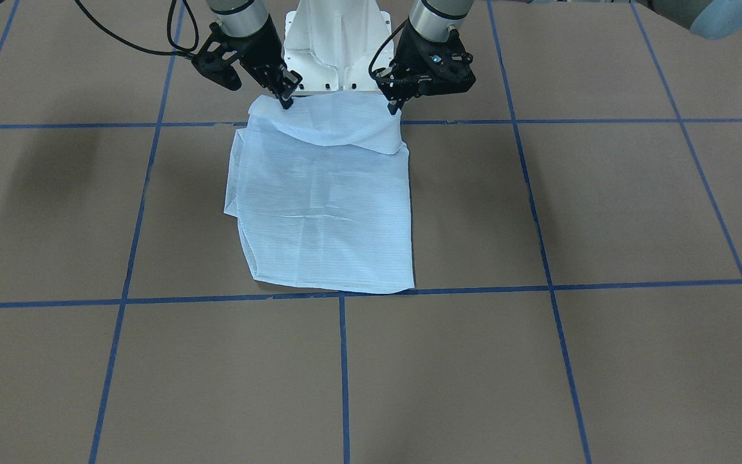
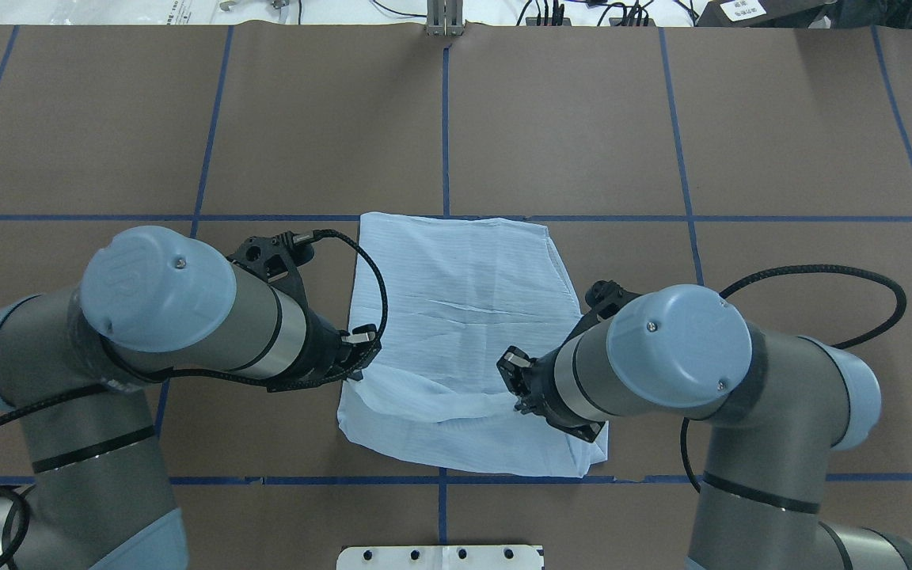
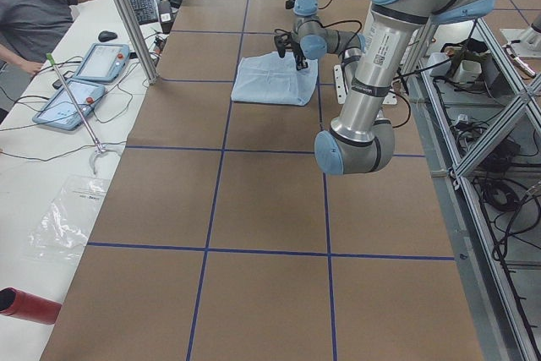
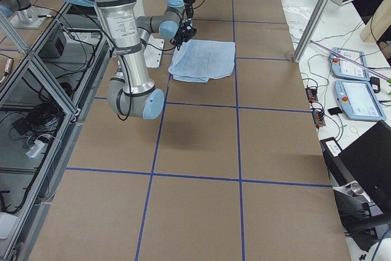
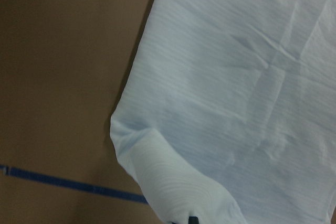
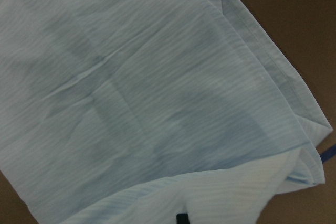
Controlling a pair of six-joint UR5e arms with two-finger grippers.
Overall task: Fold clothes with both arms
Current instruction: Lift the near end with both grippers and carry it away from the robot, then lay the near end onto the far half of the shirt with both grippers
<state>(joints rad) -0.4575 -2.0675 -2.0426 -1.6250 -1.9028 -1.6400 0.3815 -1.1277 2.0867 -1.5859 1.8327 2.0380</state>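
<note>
Clamping tight, the black left gripper (image 1: 395, 106) and right gripper (image 1: 286, 100) are pinching the robot-side edge of the pale-blue striped shirt (image 1: 326, 212), lying folded on the brown blue-taped table (image 1: 603, 206). Grey left arm (image 2: 187, 317) and right arm (image 2: 662, 356) are bending inward, wrists tilting down; the right arm's label (image 3: 378, 48) is too small to read.

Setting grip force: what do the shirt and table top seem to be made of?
Shirt: thin woven cloth, perhaps cotton or a blend, matte; fine stripes, soft creases, limp drape. Table top: matte brown, paper- or card-like sheeting, flat with no sheen; I cannot tell what lies under it.
</note>
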